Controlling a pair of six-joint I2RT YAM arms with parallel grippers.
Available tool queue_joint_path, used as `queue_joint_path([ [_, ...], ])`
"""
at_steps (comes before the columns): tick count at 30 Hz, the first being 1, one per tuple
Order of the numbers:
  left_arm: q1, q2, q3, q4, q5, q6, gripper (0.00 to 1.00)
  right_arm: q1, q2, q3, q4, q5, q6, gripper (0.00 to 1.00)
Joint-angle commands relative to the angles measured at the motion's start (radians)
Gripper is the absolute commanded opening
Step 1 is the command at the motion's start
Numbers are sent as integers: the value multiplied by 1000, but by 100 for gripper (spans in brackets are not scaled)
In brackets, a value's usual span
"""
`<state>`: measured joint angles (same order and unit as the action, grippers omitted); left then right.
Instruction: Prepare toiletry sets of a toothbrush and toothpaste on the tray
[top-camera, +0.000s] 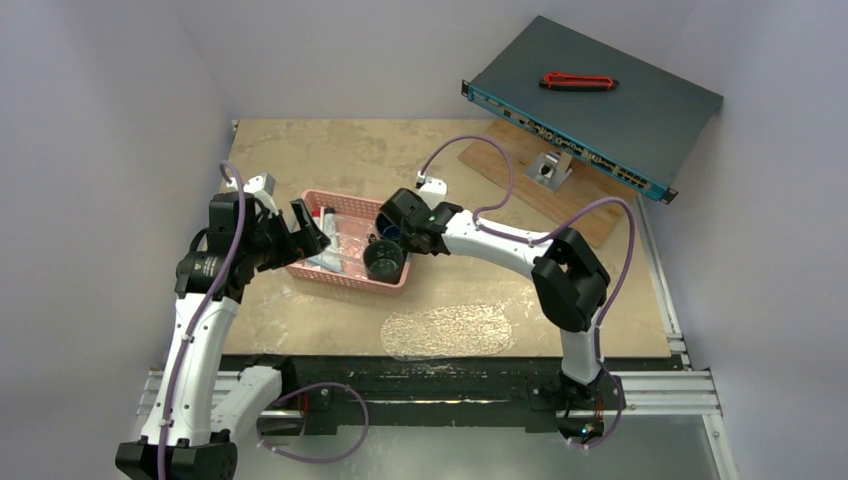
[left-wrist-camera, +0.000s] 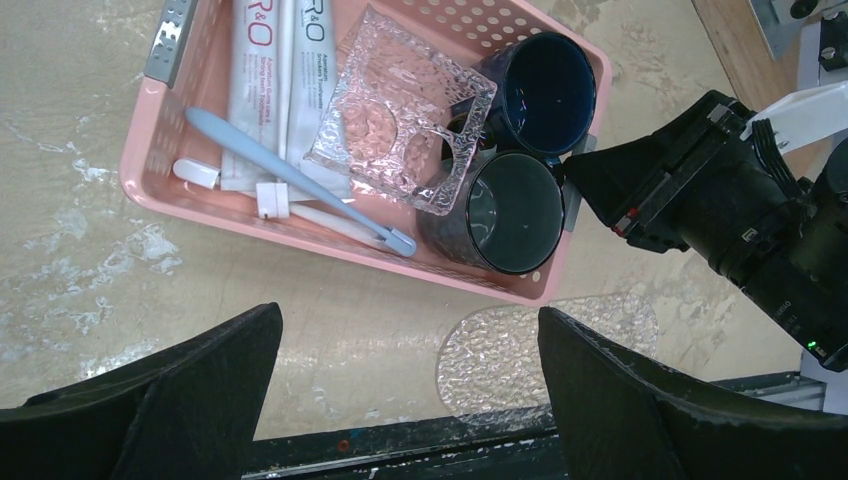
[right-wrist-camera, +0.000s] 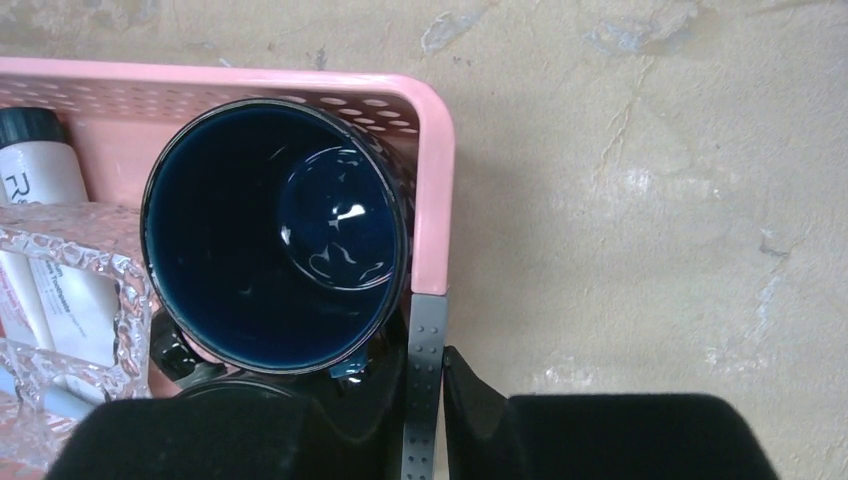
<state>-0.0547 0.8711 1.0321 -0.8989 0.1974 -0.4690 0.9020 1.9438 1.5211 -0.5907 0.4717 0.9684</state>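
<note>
The pink basket (top-camera: 345, 272) holds two white toothpaste tubes (left-wrist-camera: 258, 90), a light blue toothbrush (left-wrist-camera: 300, 182) lying across them, and a white toothbrush (left-wrist-camera: 325, 220) partly under it. A tube also shows in the right wrist view (right-wrist-camera: 40, 190). The clear textured oval tray (top-camera: 447, 330) lies on the table in front of the basket; it also shows in the left wrist view (left-wrist-camera: 520, 355). My left gripper (top-camera: 305, 228) (left-wrist-camera: 405, 335) is open and empty, above the table beside the basket's left end. My right gripper (top-camera: 383, 228) (right-wrist-camera: 432, 352) is shut on the basket's grey handle (right-wrist-camera: 424, 345).
A dark blue mug, a dark grey-green mug and a clear square glass dish (left-wrist-camera: 400, 110) sit in the basket. A network switch (top-camera: 590, 95) with a red tool on it leans on a wooden board at the back right. The table's front edge (top-camera: 440, 365) is black.
</note>
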Motion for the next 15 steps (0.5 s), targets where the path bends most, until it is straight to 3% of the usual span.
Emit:
queue_joint_path([
  [1,-4,-1,-1,28,-1,3,99,-41,-7,-4,-3,18,-9,11],
  [4,-4,0,-1,27,-3,2,99,-70,-17,-32,14,7,-24,0],
  [15,-4,6,-1,27,-6,4,99,-201,-81,-151,70,-3,-141,0],
])
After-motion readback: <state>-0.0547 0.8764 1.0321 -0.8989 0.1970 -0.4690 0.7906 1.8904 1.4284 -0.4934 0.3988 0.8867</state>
